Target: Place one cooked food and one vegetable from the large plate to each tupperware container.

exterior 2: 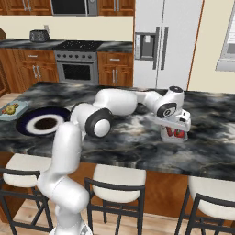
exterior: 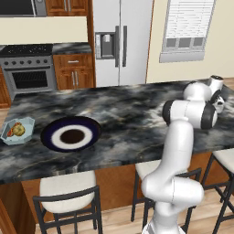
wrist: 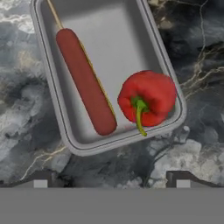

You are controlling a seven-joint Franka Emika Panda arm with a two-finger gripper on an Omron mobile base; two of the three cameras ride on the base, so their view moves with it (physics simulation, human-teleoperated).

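Hand (wrist: 112, 179): hung over the near tub with its two dark fingertips (wrist: 40, 180) spread wide apart, nothing between them.
Near tub (wrist: 61, 118): a pale shallow tupperware container on the dark marbled worktop (wrist: 26, 109), directly under and ahead of the hand; in the right base view it sat just below the hand (exterior 2: 176, 130).
Sausage on a stick (wrist: 85, 83): lay lengthwise in the tub, ahead of the left fingertip, its stick pointing away from the hand.
Red pepper (wrist: 148, 98): lay in the same tub beside the sausage, ahead of the right fingertip, green stem toward the hand.
Large plate (exterior: 71, 135): well away from the hand, across the worktop, bare.
Far tub (exterior: 17, 130): beyond the plate, farthest from the hand, holding food too small to name.
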